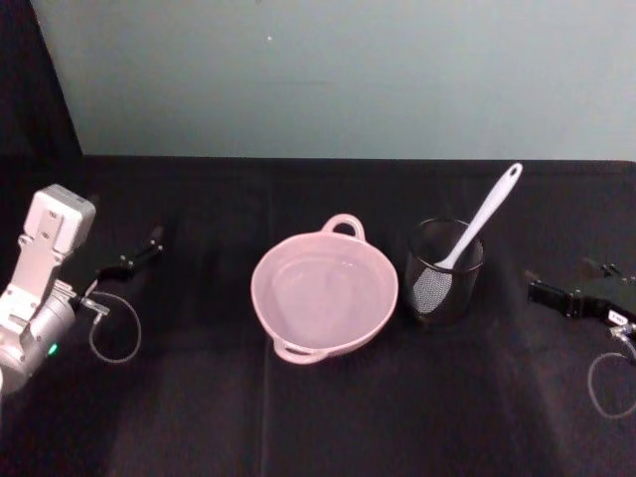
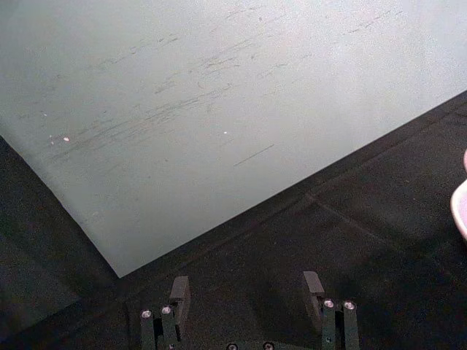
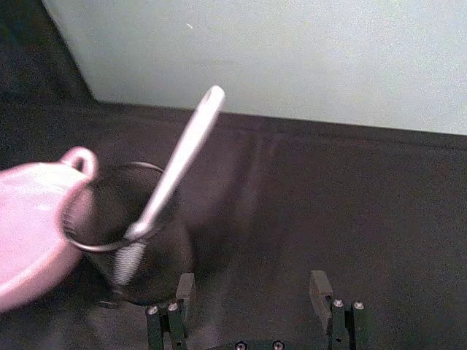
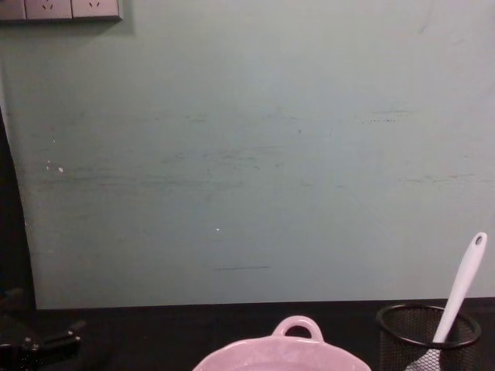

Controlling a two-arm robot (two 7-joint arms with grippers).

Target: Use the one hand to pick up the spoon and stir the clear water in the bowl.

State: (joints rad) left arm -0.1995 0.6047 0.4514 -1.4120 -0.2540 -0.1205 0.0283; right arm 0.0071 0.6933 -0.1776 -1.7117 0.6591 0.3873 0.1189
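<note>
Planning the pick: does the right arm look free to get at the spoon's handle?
Probably yes. The spoon leans in the mesh cup, handle tilted toward the open right tool, with bare black cloth between them.

The bowl [image 1: 324,293] sits on the surface [image 1: 328,417] between the left gripper [image 1: 149,241] and right gripper [image 1: 542,288]. The mesh cup [image 1: 443,272], holding the spoon [image 1: 479,219] tilted, stands just beside the bowl, nearer the right gripper.

Head view looks down, chest view low (both share the bowl [image 1: 325,294]), wrist views forward.
</note>
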